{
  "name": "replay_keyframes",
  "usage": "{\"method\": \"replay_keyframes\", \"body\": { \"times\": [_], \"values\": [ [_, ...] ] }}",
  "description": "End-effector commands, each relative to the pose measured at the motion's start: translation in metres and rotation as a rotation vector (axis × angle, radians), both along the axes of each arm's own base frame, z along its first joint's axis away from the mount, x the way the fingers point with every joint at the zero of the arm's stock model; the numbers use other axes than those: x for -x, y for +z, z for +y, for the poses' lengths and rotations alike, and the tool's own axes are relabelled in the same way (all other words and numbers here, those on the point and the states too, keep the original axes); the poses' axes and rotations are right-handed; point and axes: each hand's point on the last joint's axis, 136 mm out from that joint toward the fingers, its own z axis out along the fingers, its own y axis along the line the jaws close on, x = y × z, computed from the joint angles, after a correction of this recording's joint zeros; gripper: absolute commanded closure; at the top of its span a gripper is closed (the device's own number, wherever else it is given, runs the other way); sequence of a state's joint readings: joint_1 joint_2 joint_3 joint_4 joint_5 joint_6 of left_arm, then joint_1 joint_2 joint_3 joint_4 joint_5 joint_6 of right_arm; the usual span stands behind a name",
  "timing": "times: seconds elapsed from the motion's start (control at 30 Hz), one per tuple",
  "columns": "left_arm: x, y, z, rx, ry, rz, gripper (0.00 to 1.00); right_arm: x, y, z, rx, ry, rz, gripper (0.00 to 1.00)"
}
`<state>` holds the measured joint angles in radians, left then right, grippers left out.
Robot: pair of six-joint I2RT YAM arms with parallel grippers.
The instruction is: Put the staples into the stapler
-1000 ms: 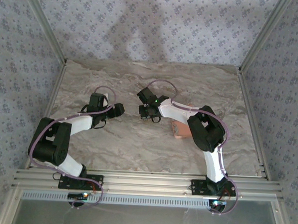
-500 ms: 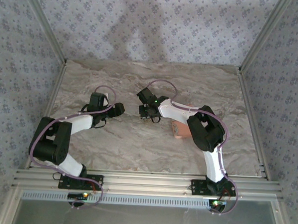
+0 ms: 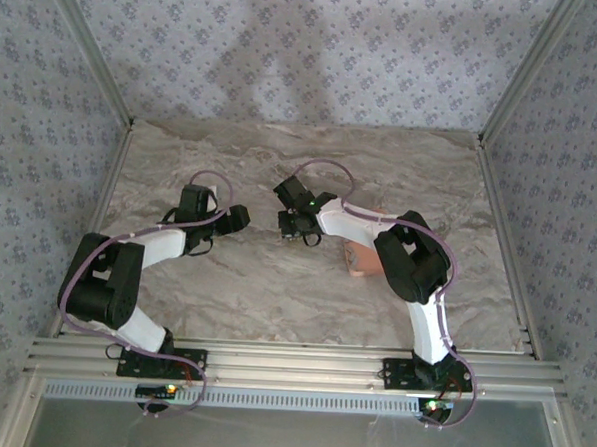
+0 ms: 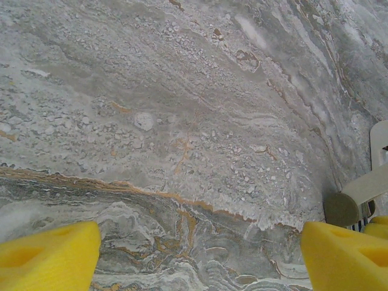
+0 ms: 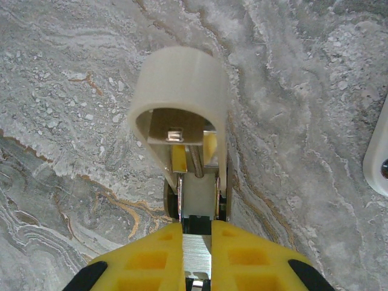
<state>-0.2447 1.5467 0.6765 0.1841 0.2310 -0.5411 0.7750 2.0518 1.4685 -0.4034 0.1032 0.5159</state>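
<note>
**Nothing is shifting: both arms are keeping last second's poses**

Right gripper (image 5: pixel 197 233) is clenching the stapler (image 5: pixel 182 91) by its rear end, pale top gaping open, over the middle of the marbled table (image 5: pixel 73 91), just left of the salmon tray (image 3: pixel 359 259). Left gripper (image 4: pixel 200 254) is hovering released above bare marble.

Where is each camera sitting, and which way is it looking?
Top camera: high behind the robot, looking down at the marbled table; the left arm and right arm show.
Left wrist camera: on the left arm, facing down at the table; its left fingers show, wide apart.
Right wrist camera: on the right arm, facing down; its right fingers pinch the stapler.
Shared: all three see the marbled table.
</note>
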Motion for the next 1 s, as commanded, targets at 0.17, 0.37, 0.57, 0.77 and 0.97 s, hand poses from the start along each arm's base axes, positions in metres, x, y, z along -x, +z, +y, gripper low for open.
{"method": "replay_keyframes", "body": {
  "times": [0.17, 0.37, 0.57, 0.77, 0.97],
  "values": [
    [-0.008, 0.011, -0.007, 0.011, -0.016, -0.029, 0.14, 0.013, -0.007, -0.011, 0.067, 0.020, 0.038, 0.75],
    [-0.009, 0.015, -0.008, 0.011, -0.018, -0.032, 0.14, 0.006, 0.021, -0.008, 0.019, 0.024, -0.015, 0.70],
    [-0.014, 0.023, -0.013, 0.015, -0.028, -0.037, 0.15, 0.003, 0.043, -0.012, -0.061, 0.003, -0.050, 0.67],
    [-0.015, 0.026, -0.021, 0.016, -0.046, -0.044, 0.15, 0.001, 0.035, -0.026, -0.214, -0.054, 0.039, 0.67],
    [-0.019, 0.030, -0.033, 0.026, -0.065, -0.052, 0.15, 0.002, 0.017, -0.024, -0.304, -0.070, 0.127, 0.69]
  ]
}}
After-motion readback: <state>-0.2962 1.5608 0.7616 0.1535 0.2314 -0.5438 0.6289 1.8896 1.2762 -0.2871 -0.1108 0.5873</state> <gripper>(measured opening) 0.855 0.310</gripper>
